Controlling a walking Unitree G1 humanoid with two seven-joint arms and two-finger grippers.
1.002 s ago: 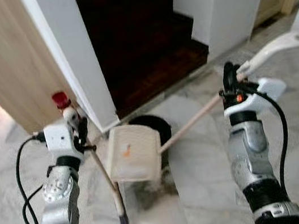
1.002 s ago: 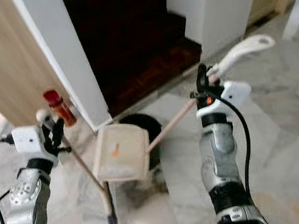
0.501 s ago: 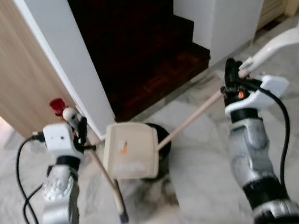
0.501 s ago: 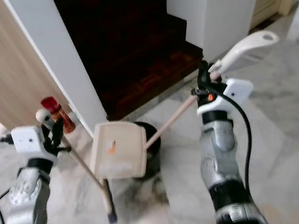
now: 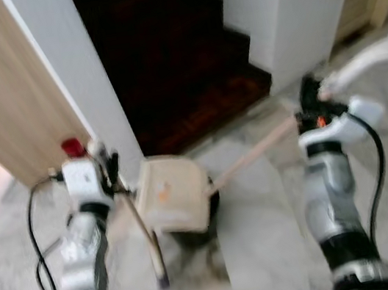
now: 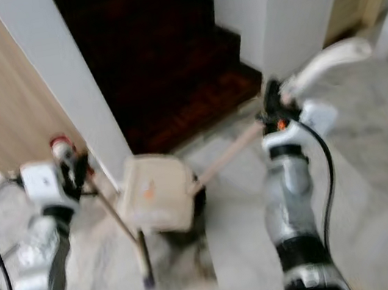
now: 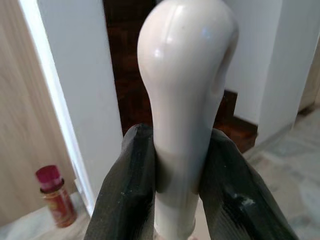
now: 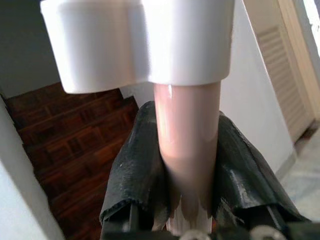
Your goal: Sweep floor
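The left gripper (image 7: 182,195) clamps the broom (image 5: 142,228) just below its rounded white knob, one black finger (image 7: 129,185) on each side of the stick. From those fingers the stick slants down to the marble floor (image 5: 264,252), ending beside the dustpan (image 5: 175,195). The right gripper (image 8: 187,175) is clenched on the dustpan's pink handle just under its white grip. The pan hangs low between the two grippers, in front of dark stairs (image 5: 183,80). A red-capped bottle (image 7: 54,195) stands beyond the left fingers by the wall.
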